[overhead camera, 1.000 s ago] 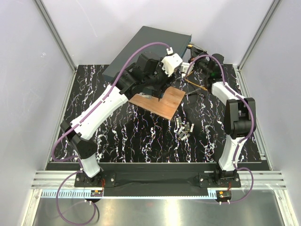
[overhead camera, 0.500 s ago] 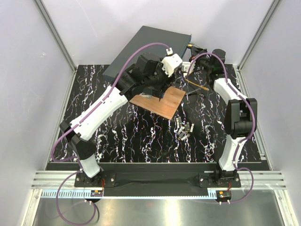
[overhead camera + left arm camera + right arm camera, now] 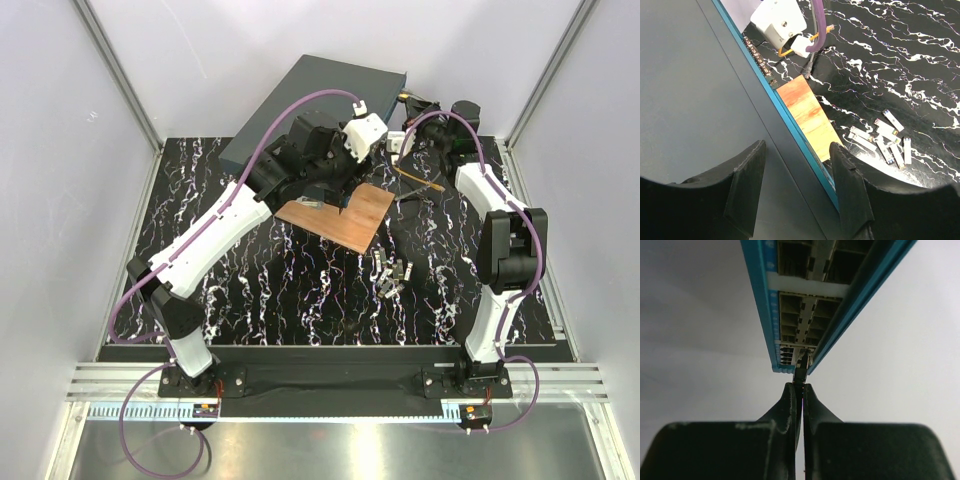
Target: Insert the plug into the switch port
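Observation:
The dark grey switch (image 3: 325, 95) lies at the back, and its teal front face (image 3: 767, 87) carries a row of ports. My right gripper (image 3: 800, 386) is shut on the plug (image 3: 801, 371), which looks dark against the light. The plug's tip is at the mouth of the last switch port (image 3: 802, 356), at the end of the teal face (image 3: 762, 305). I cannot tell how deep it sits. In the top view the right gripper (image 3: 415, 108) is at the switch's right corner. The orange cable (image 3: 415, 178) trails below it. My left gripper (image 3: 797, 150) is open and straddles the switch's front edge.
A wooden board (image 3: 338, 215) lies against the switch's front face, under the left arm. Several small grey modules (image 3: 392, 273) lie on the black marbled mat (image 3: 300, 290). A black cable (image 3: 810, 67) hangs near the orange one. Walls close in on both sides.
My right gripper has stayed with the plug at the switch's right corner. The left arm has barely moved.

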Controlling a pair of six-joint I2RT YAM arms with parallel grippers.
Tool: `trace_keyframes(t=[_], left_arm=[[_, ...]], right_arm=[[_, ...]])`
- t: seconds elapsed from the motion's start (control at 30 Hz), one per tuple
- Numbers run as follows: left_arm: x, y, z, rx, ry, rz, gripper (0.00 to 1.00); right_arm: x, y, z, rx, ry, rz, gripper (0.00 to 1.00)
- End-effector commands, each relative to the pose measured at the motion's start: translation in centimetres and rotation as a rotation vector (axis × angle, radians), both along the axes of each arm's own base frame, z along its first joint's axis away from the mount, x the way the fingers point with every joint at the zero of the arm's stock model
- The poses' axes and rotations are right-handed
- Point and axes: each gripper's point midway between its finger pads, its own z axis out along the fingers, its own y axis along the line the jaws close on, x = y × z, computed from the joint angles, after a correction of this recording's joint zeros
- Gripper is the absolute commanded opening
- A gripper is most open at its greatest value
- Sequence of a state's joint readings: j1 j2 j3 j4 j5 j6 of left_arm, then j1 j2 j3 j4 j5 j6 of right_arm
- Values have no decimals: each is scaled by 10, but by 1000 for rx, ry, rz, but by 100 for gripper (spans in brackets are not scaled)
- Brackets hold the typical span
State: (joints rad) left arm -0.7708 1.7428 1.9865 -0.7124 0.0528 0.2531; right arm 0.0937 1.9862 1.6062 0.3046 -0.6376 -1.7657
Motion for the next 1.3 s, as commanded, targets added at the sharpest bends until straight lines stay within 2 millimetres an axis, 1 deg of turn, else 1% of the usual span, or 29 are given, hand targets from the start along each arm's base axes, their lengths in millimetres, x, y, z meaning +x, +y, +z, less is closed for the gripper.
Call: trace_keyframes(t=[0.0,0.13,0.17,0.2,0.23,0.3,0.33,0.37,0.4,0.43,0.47,0.5,0.57,0.6,0.67,0.7,0.87,0.97,1.0,1.07,1.1,1.2,1.27], left_arm=[[42,151,-75,474,103,346,56],[45,152,-73,474,93,346,56],[45,152,-73,475,93,346,56],[46,151,-73,474,90,344,56],[47,153,-72,474,87,347,56],[49,153,-74,474,89,349,56],[49,152,-73,474,86,348,56],[49,153,-72,471,85,351,56],[50,152,-73,471,86,352,56],[50,153,-73,469,86,355,56],[50,154,-73,468,87,357,56],[50,154,-73,469,87,356,56],[50,154,-73,471,87,355,56],[51,154,-72,471,87,355,56],[51,154,-72,472,87,355,56],[52,154,-72,473,88,357,55],[51,154,-73,474,91,353,55],[51,155,-72,473,90,355,54],[50,155,-71,471,90,356,54],[50,155,-72,470,92,355,54],[50,155,-72,470,92,355,54],[50,155,-70,468,88,355,54],[51,155,-70,466,86,358,54]], right_arm=[[-31,92,-40,-19,90,296,0],[-30,94,-40,-26,90,309,0],[-33,98,-44,-34,100,321,0],[-36,99,-45,-42,100,329,0],[-39,101,-50,-45,109,337,0],[-39,104,-55,-46,111,334,0],[-36,102,-56,-44,105,315,0],[-33,108,-46,-11,71,304,0],[-29,108,-48,15,69,284,0],[-23,106,-45,73,86,246,0],[-22,109,-31,101,26,240,0],[-21,111,-35,114,31,232,0],[-21,113,-29,153,12,221,0],[-23,117,-33,157,21,225,0],[-23,118,-35,170,29,215,0],[-25,120,-40,170,34,216,0],[-33,122,-41,161,44,233,0],[-33,123,-32,156,23,242,0],[-32,122,-20,160,2,244,0],[-32,123,-11,158,0,261,0],[-32,124,2,160,-22,275,0],[-36,128,10,149,-41,309,0],[-41,130,8,138,-41,330,0]])
